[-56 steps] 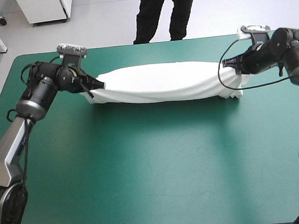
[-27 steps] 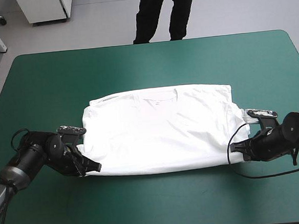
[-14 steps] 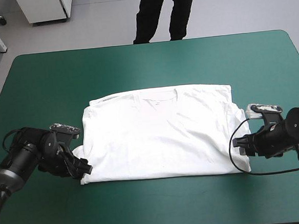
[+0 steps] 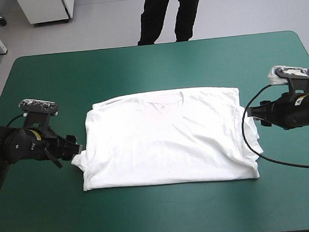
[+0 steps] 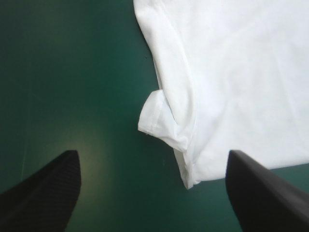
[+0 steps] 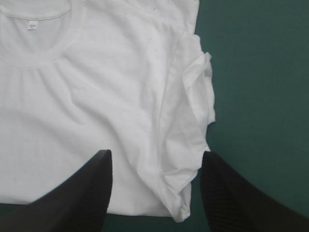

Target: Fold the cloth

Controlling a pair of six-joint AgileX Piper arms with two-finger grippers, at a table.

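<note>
On the counter (image 4: 156,63), mid-width and a bit nearer the robot than the far edge, the T-shirt (image 4: 164,142) lies flat, neck toward the far edge. Spread step looks done: body is smooth with only shallow creases, and the near edge runs straight along the counter's near edge. Outline reads short for its width, so a first crosswise fold may already be in; can't confirm a second layer from these views. Either way it's no compact bundle yet, so my call is early to mid task, with side folds and the final fold left.

Left fingers (image 5: 43,198) are spread wide, gripping nothing. They sit just beside the shirt's left near corner, which lies ahead between them, and the wrist view shows a gap to the fabric. Right fingers (image 6: 72,193) are likewise spread and empty, at the shirt's right side, with its right near corner between and ahead of them.

Loose ends: right sleeve (image 6: 198,96) is bunched and rumpled along the right edge, spilling past the body's outline. Left sleeve (image 5: 157,118) pokes out as a small curled flap near the left near corner. Both likely want tidying or they'll bulk up the next fold. Collar (image 4: 164,100) lies flat and centred; label (image 6: 32,25) shows inside it.
</note>
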